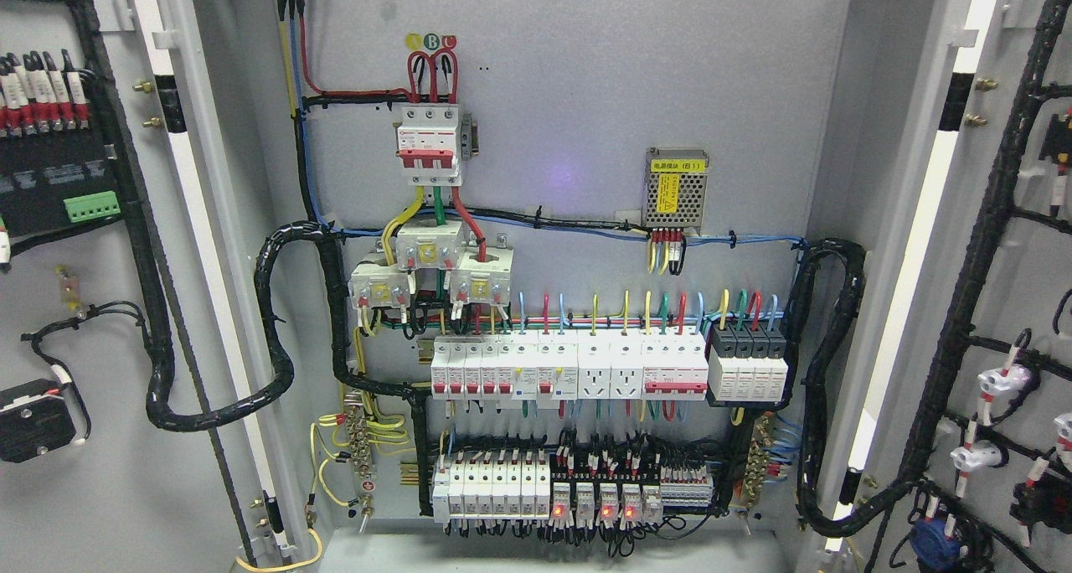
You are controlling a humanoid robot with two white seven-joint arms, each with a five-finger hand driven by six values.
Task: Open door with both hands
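From the head view, the cabinet stands wide open. The left door (pixel 100 305) is swung back along the picture's left edge, its inner face showing terminal blocks and black cable looms; the right door (pixel 1005 305) is swung back along the right edge, carrying white plugs on more black loom. Between them the back panel (pixel 586 95) is fully exposed: a red-and-white main breaker (pixel 430 137) near the top, 3 white transformers (pixel 431 267) below it, a row of breakers (pixel 569 368) across the middle, and relays with 3 red lights glowing (pixel 599 510) near the bottom edge.

No robot hand shows anywhere, neither left nor right, so their state cannot be told.

Judging by how the doors lie, the opening looks done. If anything remains, it is to make sure both doors rest fully back without straining the looms (pixel 276 322) that bridge the hinges, and to keep the arms clear of the live wiring.
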